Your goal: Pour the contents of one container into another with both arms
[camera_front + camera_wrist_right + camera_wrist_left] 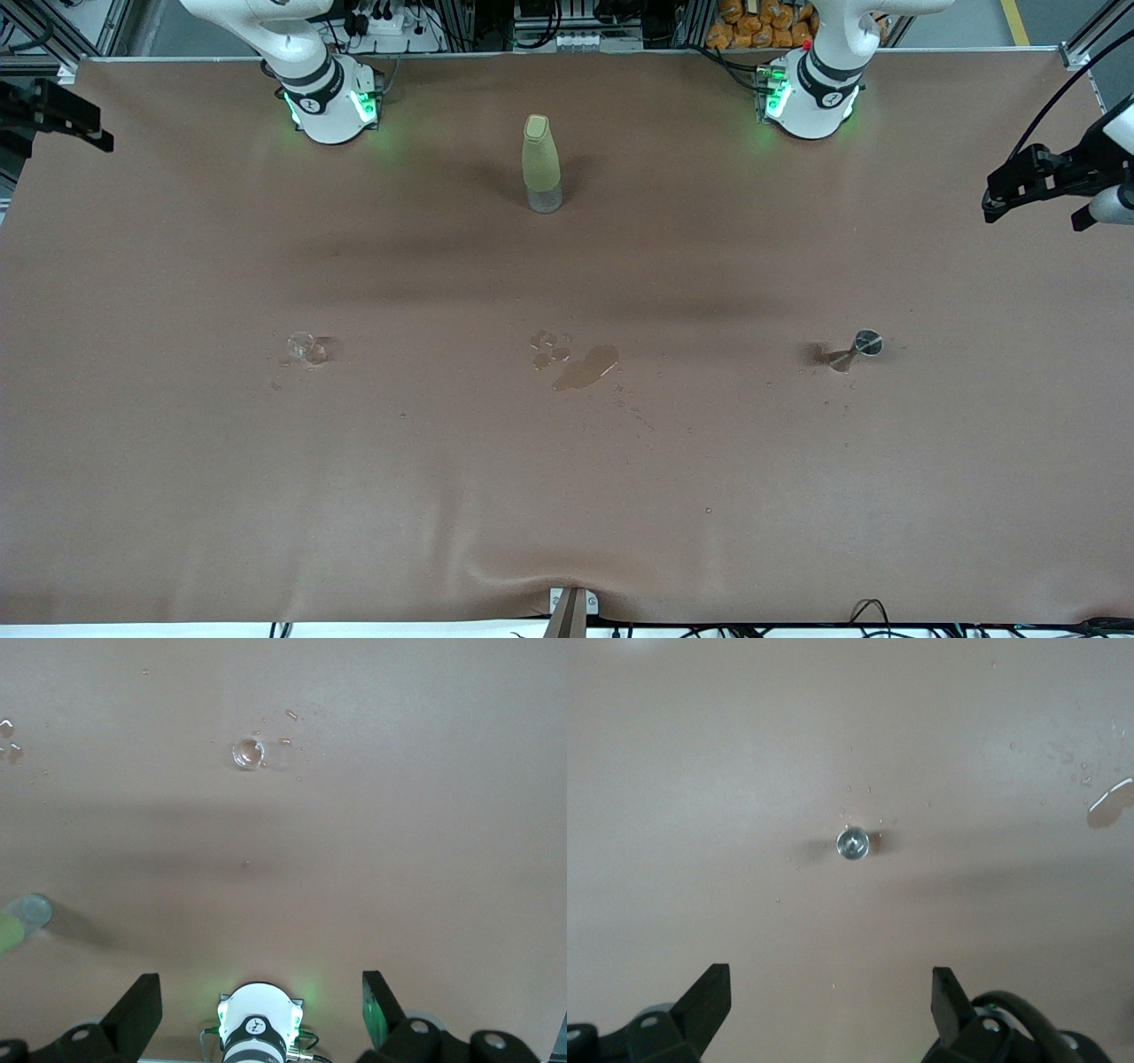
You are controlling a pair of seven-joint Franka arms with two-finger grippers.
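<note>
Two small vessels stand well apart: a clear glass [306, 347] toward the right arm's end, a metal jigger [858, 347] toward the left arm's. I see spilled liquid [585, 366] between them. Left gripper [831, 992] and right gripper [262, 997] hang high, jaws open, holding nothing; this fits before pouring or after.

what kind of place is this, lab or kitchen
Most likely a robotics lab: two arms bolted at the edge of a brown-covered table, aluminium framing and cables past its edge, and only a bottle, a small glass and a metal jigger set out.
</note>
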